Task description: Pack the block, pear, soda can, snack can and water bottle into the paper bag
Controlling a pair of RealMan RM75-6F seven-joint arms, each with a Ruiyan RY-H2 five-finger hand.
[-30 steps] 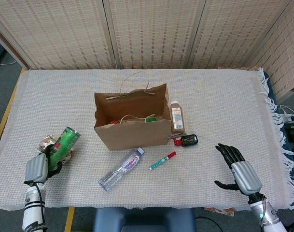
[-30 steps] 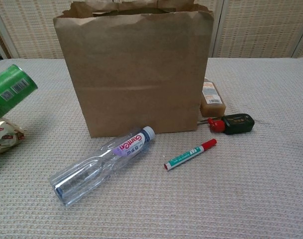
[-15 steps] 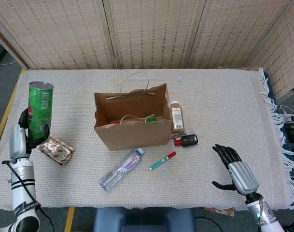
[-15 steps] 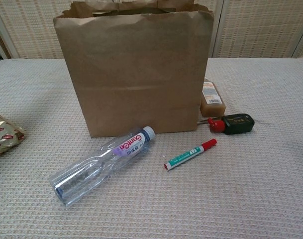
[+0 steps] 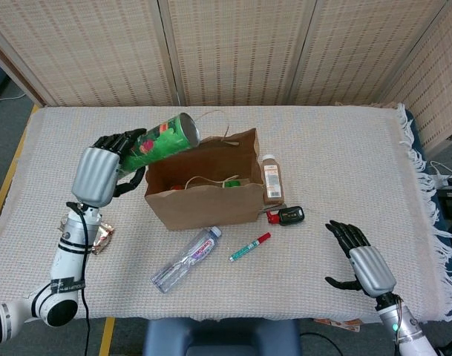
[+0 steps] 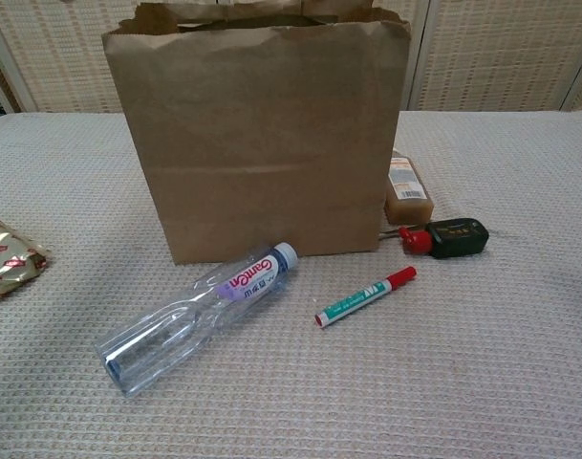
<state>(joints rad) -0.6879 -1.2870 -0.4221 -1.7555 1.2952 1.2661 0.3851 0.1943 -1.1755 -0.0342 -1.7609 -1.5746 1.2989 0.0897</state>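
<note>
My left hand [image 5: 99, 172] grips the green snack can [image 5: 163, 139], tilted with its top toward the open paper bag [image 5: 203, 199] and hanging over the bag's left rim. Red and green things lie inside the bag; I cannot tell which they are. The clear water bottle [image 5: 185, 259] lies on its side in front of the bag, also plain in the chest view as the water bottle [image 6: 195, 316] before the paper bag [image 6: 257, 134]. My right hand [image 5: 363, 261] hovers open near the table's front right, holding nothing.
A small brown juice bottle [image 5: 271, 179] lies at the bag's right. A black and red key fob [image 5: 287, 215] and a green marker [image 5: 249, 246] lie in front of it. A crumpled snack wrapper [image 6: 9, 258] lies at the left. White cloth [image 5: 344, 163] covers the table.
My left hand has carried the snack can from the table's left edge rightward and tipped it over the bag's left rim. The right hand has barely moved.
</note>
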